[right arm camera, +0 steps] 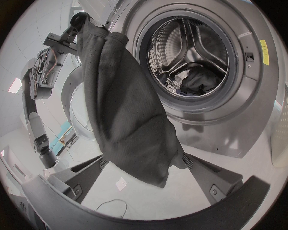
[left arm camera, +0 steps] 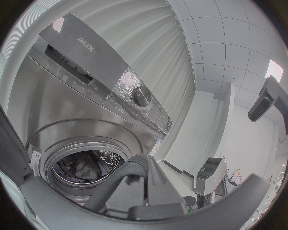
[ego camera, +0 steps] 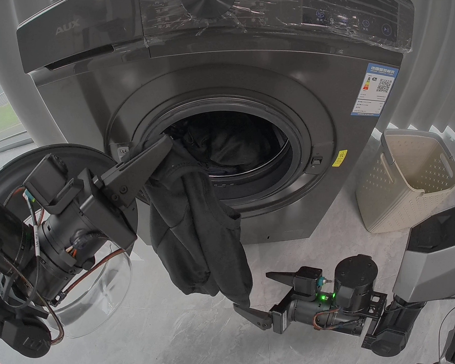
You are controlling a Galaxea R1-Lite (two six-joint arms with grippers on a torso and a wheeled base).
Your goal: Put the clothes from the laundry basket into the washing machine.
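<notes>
A dark grey garment (ego camera: pixel 200 242) hangs from my left gripper (ego camera: pixel 162 143), which is shut on its top edge at the left rim of the washing machine's (ego camera: pixel 306 135) open port. The wrist view shows the fabric (left arm camera: pixel 120 179) pinched between the fingers (left arm camera: pixel 156 176). More dark clothes (ego camera: pixel 225 144) lie inside the drum (right arm camera: pixel 201 81). My right gripper (ego camera: pixel 261 294) is low near the floor, open, under the garment's lower end; the hem (right arm camera: pixel 144 167) hangs between its spread fingers (right arm camera: pixel 210 173). The beige laundry basket (ego camera: pixel 414 180) stands right of the machine, its inside looking bare.
The round machine door (ego camera: pixel 92 293) is swung open to the left, behind my left arm. Grey tiled floor (ego camera: pixel 159 335) lies in front of the machine. A pleated curtain (ego camera: pixel 434 78) hangs behind the basket.
</notes>
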